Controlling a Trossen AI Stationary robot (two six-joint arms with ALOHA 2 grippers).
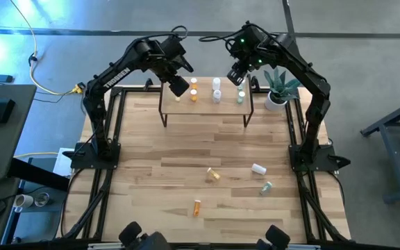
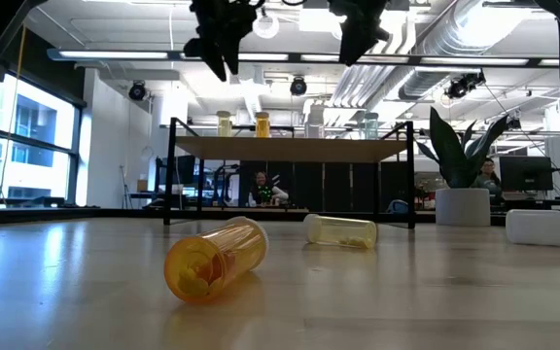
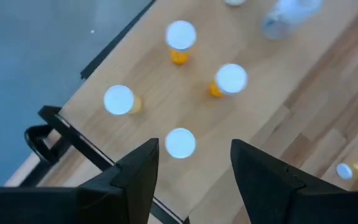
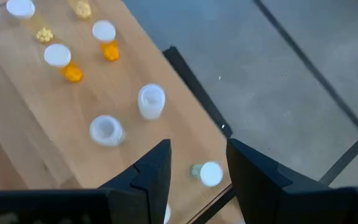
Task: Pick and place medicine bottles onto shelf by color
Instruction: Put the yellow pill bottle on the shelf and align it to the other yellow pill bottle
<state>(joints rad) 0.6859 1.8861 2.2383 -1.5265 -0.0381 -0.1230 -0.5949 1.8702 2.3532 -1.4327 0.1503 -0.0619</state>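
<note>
High view, shelf (image 1: 207, 104): at the far end of the bench (image 1: 186, 160), already carrying a row of upright bottles, yellow and orange toward the left, white and greenish toward the right.
High view, still to move: four bottles lying on the bench — yellow one (image 1: 214, 175), white one (image 1: 258, 169), greenish one (image 1: 266, 187), orange one (image 1: 197, 207).
High view, arms: left pincer (image 1: 178, 86) above the shelf's left end, right pincer (image 1: 237, 76) above its right end; plant (image 1: 278, 89) beside the shelf.
Low view, near ground: orange bottle (image 2: 214, 260) and yellow bottle (image 2: 340, 229) on their sides, white one (image 2: 548, 227) at the edge; shelf (image 2: 290, 148) behind with bottles standing on top.
Left wrist view, left pincer (image 3: 193, 163): parted partway, holding nothing, over white-capped yellow and orange bottles such as (image 3: 181, 142).
Right wrist view, right pincer (image 4: 197, 163): parted, empty, above the greenish bottle (image 4: 207, 173) near the shelf corner; white bottles (image 4: 151, 101) close by.
Progress, judged: well past halfway, roughly two thirds shelved; four left.
</note>
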